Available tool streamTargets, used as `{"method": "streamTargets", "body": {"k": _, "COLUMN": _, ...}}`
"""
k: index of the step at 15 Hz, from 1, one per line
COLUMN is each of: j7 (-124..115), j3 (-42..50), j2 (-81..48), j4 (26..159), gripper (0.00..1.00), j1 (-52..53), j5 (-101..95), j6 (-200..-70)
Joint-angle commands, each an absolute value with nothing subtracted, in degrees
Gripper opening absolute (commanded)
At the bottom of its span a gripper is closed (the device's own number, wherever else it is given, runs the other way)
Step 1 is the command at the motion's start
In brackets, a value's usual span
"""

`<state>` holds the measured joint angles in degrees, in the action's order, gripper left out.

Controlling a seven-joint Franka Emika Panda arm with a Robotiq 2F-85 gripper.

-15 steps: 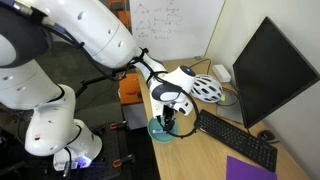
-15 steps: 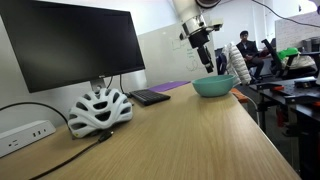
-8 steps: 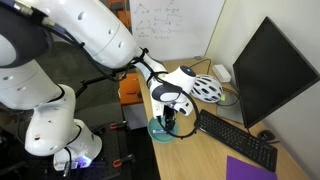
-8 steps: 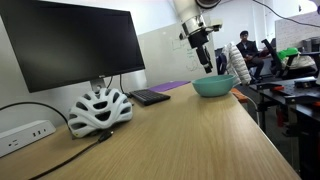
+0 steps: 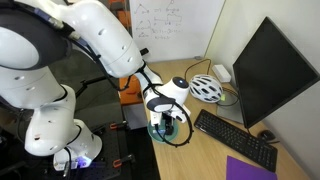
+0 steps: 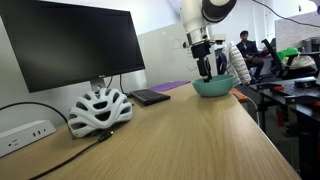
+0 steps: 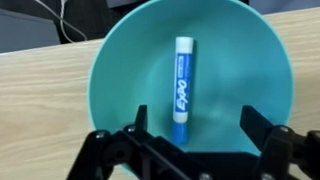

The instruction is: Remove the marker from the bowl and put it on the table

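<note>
A white and blue marker (image 7: 182, 88) lies in the middle of the teal-blue bowl (image 7: 115, 70). The bowl stands near the end of the light wooden table (image 7: 40, 100) and shows in both exterior views (image 5: 160, 131) (image 6: 212, 87). My gripper (image 7: 198, 122) is open, its two black fingers spread either side of the marker's lower end, just above the bowl. In both exterior views the gripper (image 5: 166, 119) (image 6: 207, 66) reaches down into the bowl. The marker is partly visible in the first exterior view and hidden in the second.
A white-and-black bicycle helmet (image 5: 205, 88) (image 6: 98, 109) lies on the table near a black monitor (image 5: 268, 72) (image 6: 75, 45). A black keyboard (image 5: 236, 138) and a purple sheet (image 5: 248, 168) lie further along. A cable (image 6: 70, 155) runs across the table.
The arm has lowered, bringing my gripper down from above the bowl to its rim. The bowl has not moved.
</note>
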<state>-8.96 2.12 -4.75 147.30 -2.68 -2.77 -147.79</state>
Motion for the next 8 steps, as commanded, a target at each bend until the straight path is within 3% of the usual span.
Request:
{"method": "streamTargets", "body": {"k": 1, "j7": -6.7, "j3": 2.4, "j2": -6.7, "j4": 147.9, "gripper": 0.89, "j1": -2.5, "j5": -2.1, "j6": -151.8}}
{"method": "streamTargets", "body": {"k": 3, "j7": -6.7, "j3": 2.4, "j2": -8.6, "j4": 147.5, "gripper": 0.68, "j1": -2.5, "j5": -1.8, "j6": -152.3}}
{"method": "streamTargets", "body": {"k": 8, "j7": -7.0, "j3": 2.5, "j2": -10.9, "j4": 147.4, "gripper": 0.29, "j1": -2.4, "j5": -1.9, "j6": -153.9}}
